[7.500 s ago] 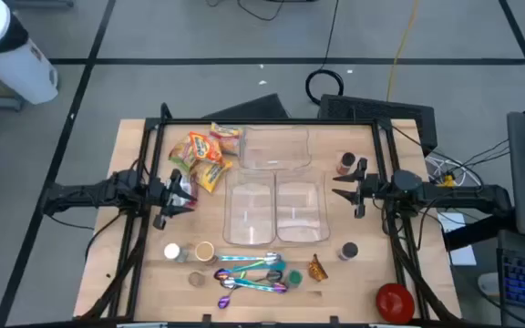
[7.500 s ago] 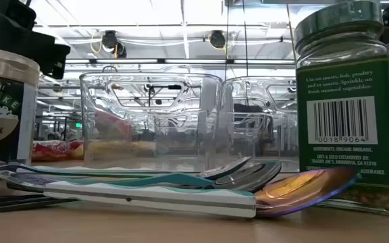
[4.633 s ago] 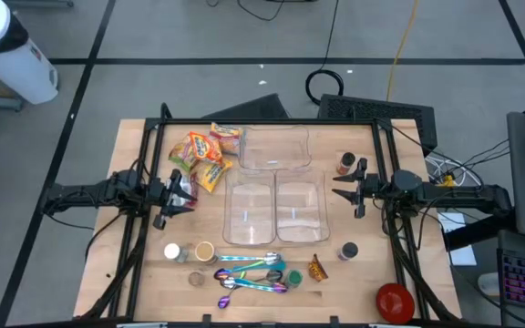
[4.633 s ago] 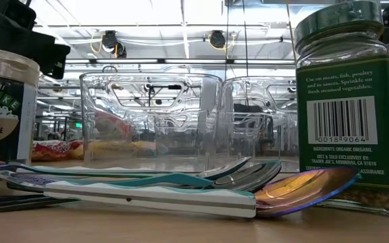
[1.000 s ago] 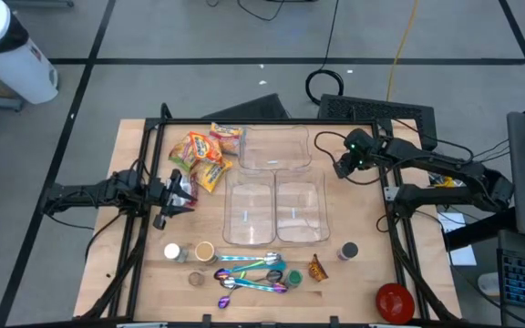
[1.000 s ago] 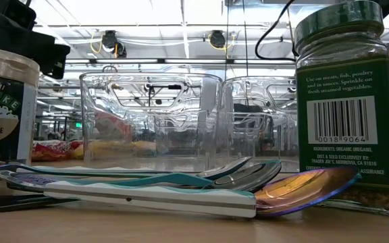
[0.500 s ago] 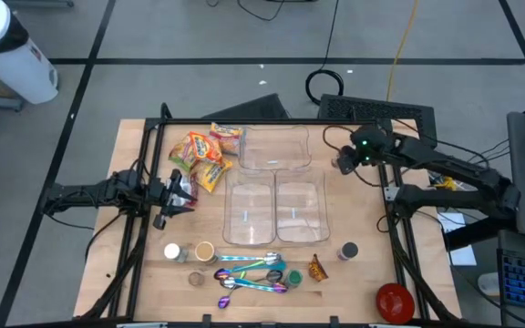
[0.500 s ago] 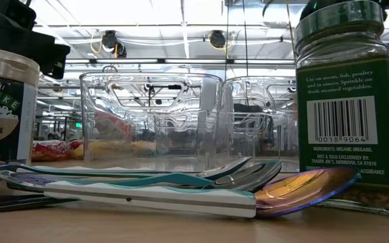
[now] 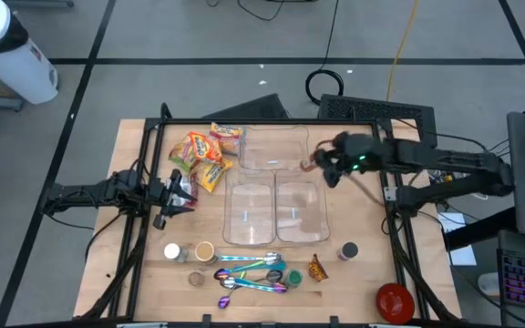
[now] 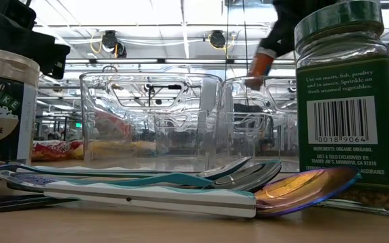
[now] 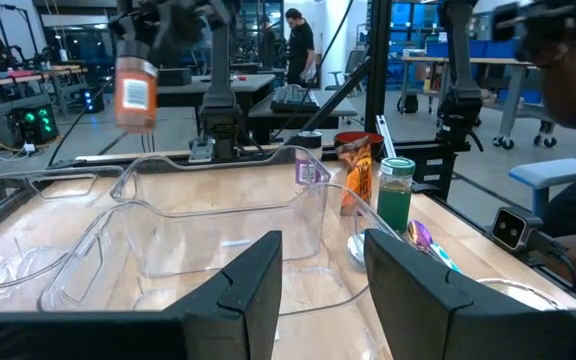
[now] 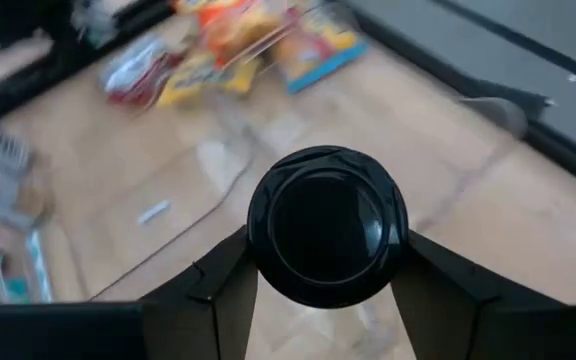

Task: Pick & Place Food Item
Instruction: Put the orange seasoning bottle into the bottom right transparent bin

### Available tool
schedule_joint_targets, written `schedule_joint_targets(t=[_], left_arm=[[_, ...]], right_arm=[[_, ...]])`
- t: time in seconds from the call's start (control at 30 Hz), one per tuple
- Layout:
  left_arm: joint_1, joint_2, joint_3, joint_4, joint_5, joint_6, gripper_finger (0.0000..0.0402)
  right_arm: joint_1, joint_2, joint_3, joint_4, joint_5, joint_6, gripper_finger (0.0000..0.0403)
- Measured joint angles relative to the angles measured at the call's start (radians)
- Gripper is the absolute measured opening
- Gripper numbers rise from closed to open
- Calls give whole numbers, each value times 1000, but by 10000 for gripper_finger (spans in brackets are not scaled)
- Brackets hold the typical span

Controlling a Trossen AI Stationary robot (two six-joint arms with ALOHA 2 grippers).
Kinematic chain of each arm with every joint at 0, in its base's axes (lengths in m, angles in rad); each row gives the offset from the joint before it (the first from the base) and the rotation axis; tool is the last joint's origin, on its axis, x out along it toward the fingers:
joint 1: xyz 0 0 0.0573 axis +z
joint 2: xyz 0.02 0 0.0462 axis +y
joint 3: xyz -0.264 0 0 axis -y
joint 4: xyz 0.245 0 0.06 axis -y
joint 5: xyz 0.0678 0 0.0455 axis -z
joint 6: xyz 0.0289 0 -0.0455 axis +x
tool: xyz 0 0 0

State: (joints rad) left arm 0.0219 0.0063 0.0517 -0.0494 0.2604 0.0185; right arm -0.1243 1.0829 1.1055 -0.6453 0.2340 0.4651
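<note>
Right gripper [image 9: 322, 168]: mine, clenched on the spice jar [image 12: 327, 225], black lid up between my two fingers. Jar's orange label shows in the left wrist view [image 11: 135, 85] and the low view [image 10: 258, 67].

Position: jar aloft, over the tubs [image 9: 274, 208], at about 2 o'clock from table centre, above the seam between the far tub and the right-hand near tub.

Left gripper [image 9: 173, 195]: waiting at 9 o'clock by the table edge, fingers apart, nothing between them in its own wrist view [image 11: 318, 275].

Other stock: snack packets [image 9: 203, 155] at 11 o'clock; spoons [image 9: 249, 273] and a green-lidded jar [image 10: 346, 108] at 6 o'clock.

Progress: pick done, I judge; jar lifted clear of the table. Placing remains: lower it into a tub and let go. Which tub is meant I cannot tell.

Change from a second ago: my arm was then at 3 o'clock beside the tubs, at the jar's spot on the wood. It has since swung inward toward 12 o'clock, and that spot lies bare. Left arm unmoved.
</note>
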Motion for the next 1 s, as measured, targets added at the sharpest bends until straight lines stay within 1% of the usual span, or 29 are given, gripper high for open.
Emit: schedule_joint_targets(t=[0.1,0.2,0.3,0.43,0.63,0.73,0.83,1.0], left_arm=[[0,0,0,0,0,0,152],[0,0,0,0,0,0,152],[0,0,0,0,0,0,152],[0,0,0,0,0,0,152],[0,0,0,0,0,0,152],[0,0,0,0,0,0,152],[0,0,0,0,0,0,152],[0,0,0,0,0,0,152]], right_arm=[[52,118,52,0,0,-33,183],[79,223,86,-1,-1,-66,183],[83,305,100,19,-2,-75,183],[79,382,100,57,-2,-85,183],[79,459,99,66,-2,-85,183],[79,485,90,102,-2,-85,183],[79,490,73,108,-3,-82,183],[79,495,40,170,-3,-74,183]])
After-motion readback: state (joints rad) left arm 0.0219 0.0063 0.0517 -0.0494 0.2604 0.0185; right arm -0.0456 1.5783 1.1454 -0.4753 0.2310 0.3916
